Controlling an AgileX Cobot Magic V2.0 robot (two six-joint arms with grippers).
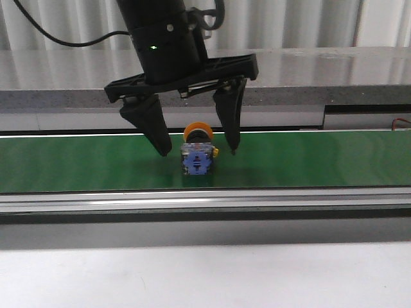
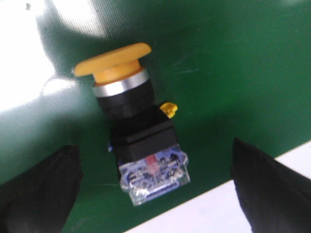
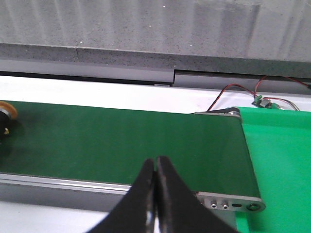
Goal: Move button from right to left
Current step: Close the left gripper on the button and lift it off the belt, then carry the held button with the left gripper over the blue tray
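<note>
My left gripper (image 1: 199, 153) spreads wide, the button (image 1: 196, 154) lying between my fingers (image 2: 41, 191), touching neither. My right gripper (image 3: 156, 167) is pressed closed, empty.

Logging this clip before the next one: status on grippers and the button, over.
Left gripper open, straddling the yellow-capped push button with blue-and-clear contact block, not touching. Button lying on the green conveyor belt. Right gripper shut, empty. Nothing in the way.

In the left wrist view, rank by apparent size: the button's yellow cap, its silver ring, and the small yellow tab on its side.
Largest to smallest, as they look in the left wrist view:
1. Yellow cap of the button
2. Silver ring, narrower than the cap
3. Small yellow tab, clearly the smallest
</note>
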